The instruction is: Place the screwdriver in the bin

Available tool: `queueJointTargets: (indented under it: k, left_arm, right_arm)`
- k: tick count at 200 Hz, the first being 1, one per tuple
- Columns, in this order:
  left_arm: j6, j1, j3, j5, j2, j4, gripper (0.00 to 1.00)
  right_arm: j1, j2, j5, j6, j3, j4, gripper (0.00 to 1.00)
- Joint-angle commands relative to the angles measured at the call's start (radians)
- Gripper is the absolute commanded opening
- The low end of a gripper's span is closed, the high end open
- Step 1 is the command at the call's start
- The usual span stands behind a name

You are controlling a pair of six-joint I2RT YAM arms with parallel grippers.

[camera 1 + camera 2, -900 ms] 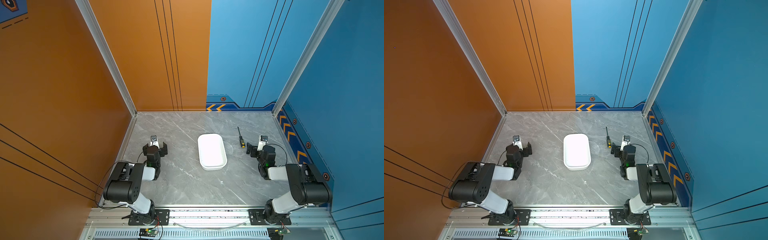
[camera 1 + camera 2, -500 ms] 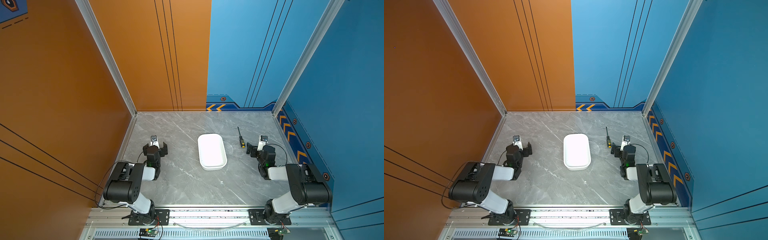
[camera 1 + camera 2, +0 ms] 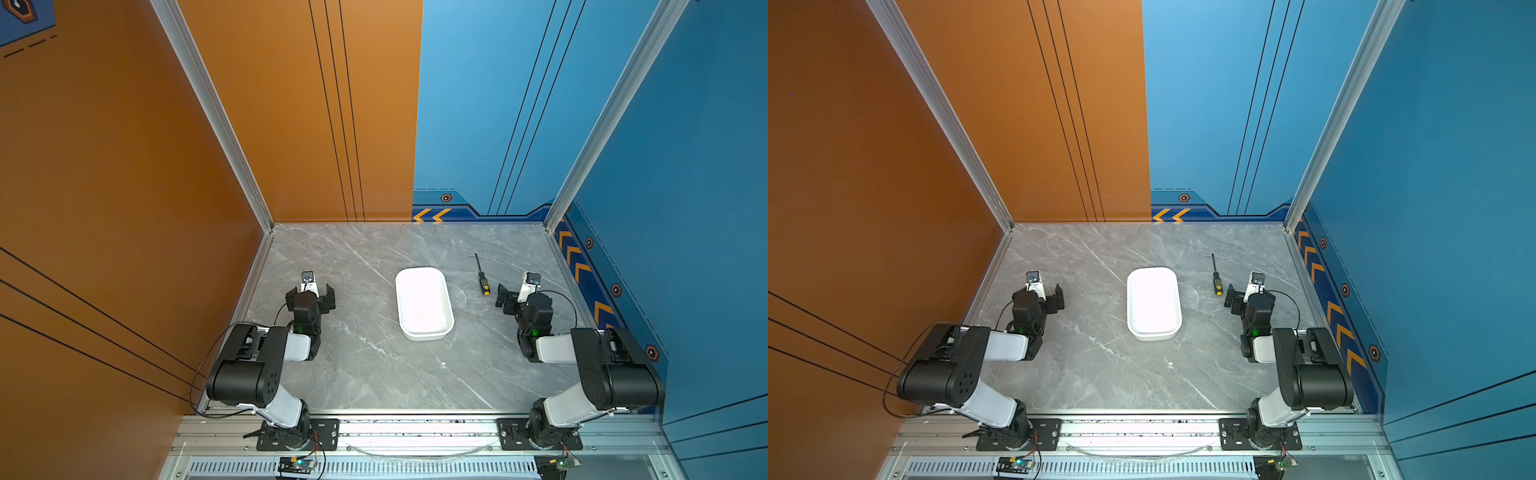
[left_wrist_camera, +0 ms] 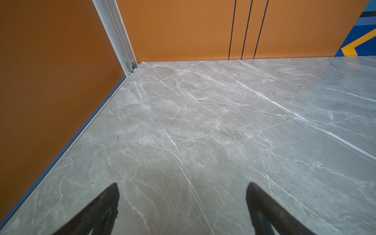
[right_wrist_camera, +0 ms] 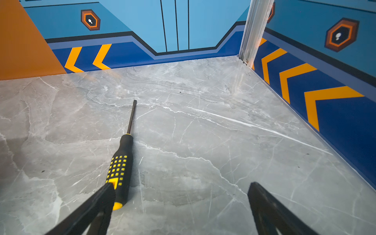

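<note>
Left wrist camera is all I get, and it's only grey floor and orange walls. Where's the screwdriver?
Observer: The screwdriver lies flat on the table, right of the bin.
Operator: Is anybody holding it?
Observer: No. The right pincer is open, with the handle's yellow end near one fingertip.
Operator: Anything in the bin?
Observer: Nothing. It sits empty, mid-table.

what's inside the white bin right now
Nothing shows inside the bin: its white floor looks bare in both top views, though bright glare could hide something tiny. Nothing covers it. The screwdriver lies outside, on the table to its right.
</note>
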Motion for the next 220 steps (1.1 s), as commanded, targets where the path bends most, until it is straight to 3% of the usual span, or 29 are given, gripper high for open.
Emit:
queueJointTargets:
  k: [1,20,42,76,98,132,164,220]
  left_arm:
    - [0.013,-0.009,0.000,0.002,-0.049,-0.037,0.98]
    - [0.041,-0.028,0.042,0.006,-0.134,-0.193,0.98]
    - [0.052,-0.057,0.135,0.010,-0.234,-0.410,0.98]
    - [-0.026,-0.069,0.277,0.172,-0.281,-0.634,0.98]
    - [-0.090,-0.085,0.326,0.236,-0.261,-0.706,0.98]
    - [-0.145,-0.131,0.337,0.289,-0.249,-0.709,0.98]
    - [-0.169,-0.157,0.366,0.376,-0.232,-0.777,0.98]
    - [-0.200,-0.168,0.360,0.536,-0.203,-0.800,0.98]
  right_arm:
    - [-0.005,0.003,-0.025,0.007,-0.010,0.056,1.00]
    - [-0.001,-0.031,-0.042,-0.008,0.008,-0.001,1.00]
    - [0.004,-0.133,-0.058,-0.018,0.100,-0.277,1.00]
    - [0.001,-0.169,-0.186,0.004,0.323,-0.680,1.00]
    - [0.001,-0.110,-0.266,0.013,0.509,-0.940,1.00]
    - [-0.002,0.113,-0.395,-0.026,0.809,-1.313,0.98]
    - [0.021,0.254,-0.364,-0.041,0.930,-1.426,0.97]
    - [0.042,0.361,-0.323,-0.059,1.017,-1.524,0.97]
